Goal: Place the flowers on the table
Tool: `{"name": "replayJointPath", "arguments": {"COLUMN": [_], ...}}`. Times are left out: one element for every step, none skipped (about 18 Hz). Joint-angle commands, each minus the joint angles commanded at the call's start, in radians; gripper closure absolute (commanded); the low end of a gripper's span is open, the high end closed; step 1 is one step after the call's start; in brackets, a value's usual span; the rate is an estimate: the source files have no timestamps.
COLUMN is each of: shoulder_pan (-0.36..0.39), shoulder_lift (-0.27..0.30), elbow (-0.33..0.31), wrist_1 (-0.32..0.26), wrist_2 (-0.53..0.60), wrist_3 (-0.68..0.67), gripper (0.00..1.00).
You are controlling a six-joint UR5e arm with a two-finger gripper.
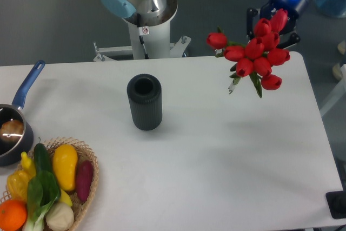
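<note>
Pincer closed on the flowers, held above the far right of the tabletop.

The red tulip heads are seen hanging clear of the white surface, with the stems showing below the blooms, away from the pincer. A dark ribbed vase is stood upright left of centre, well apart from the bunch; a wicker basket of produce and a blue-handled pot are placed at the near left.

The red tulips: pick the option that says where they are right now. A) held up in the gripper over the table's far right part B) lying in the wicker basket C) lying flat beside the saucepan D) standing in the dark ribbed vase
A: the red tulips hang from the gripper above the white table, away from the empty dark vase.
</note>
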Motion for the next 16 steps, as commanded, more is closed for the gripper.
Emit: {"name": "replayJointPath", "arguments": {"shoulder_pan": [0.0, 0.0, 0.002, 0.003, 0.002, 0.003, 0.005, 0.005, 0.008, 0.009, 0.011, 0.011, 0.012, 0.014, 0.017, 0.018], "shoulder_lift": [0.0, 0.002, 0.002, 0.002, 0.003, 0.003, 0.003, 0.003, 0.002, 0.002, 0.0, 0.0, 0.0, 0.0, 0.002, 0.002], "elbow": [-0.002, -0.003, -0.002, 0.002, -0.002, -0.002, -0.002, 0.002, 0.005, 0.005, 0.008, 0.009, 0.011, 0.014, 0.017, 0.021], "wrist_1": [0.0, 0.0, -0.002, -0.002, -0.002, -0.002, -0.002, 0.0, 0.0, 0.002, 0.002, 0.003, 0.003, 0.003, 0.003, 0.002], "wrist_2": [-0.002, -0.003, -0.003, -0.002, 0.002, 0.005, 0.005, 0.005, 0.006, 0.008, 0.008, 0.008, 0.009, 0.009, 0.017, 0.037], "wrist_3": [0.0, -0.002, -0.006, -0.006, -0.003, -0.003, -0.005, -0.006, -0.008, -0.008, -0.009, -0.011, -0.011, -0.012, -0.015, -0.018], "gripper": [0.96, 0.96, 0.96, 0.96, 0.95, 0.95, 0.95, 0.95, 0.96, 0.96, 0.95, 0.96, 0.96, 0.96, 0.96, 0.95]}}
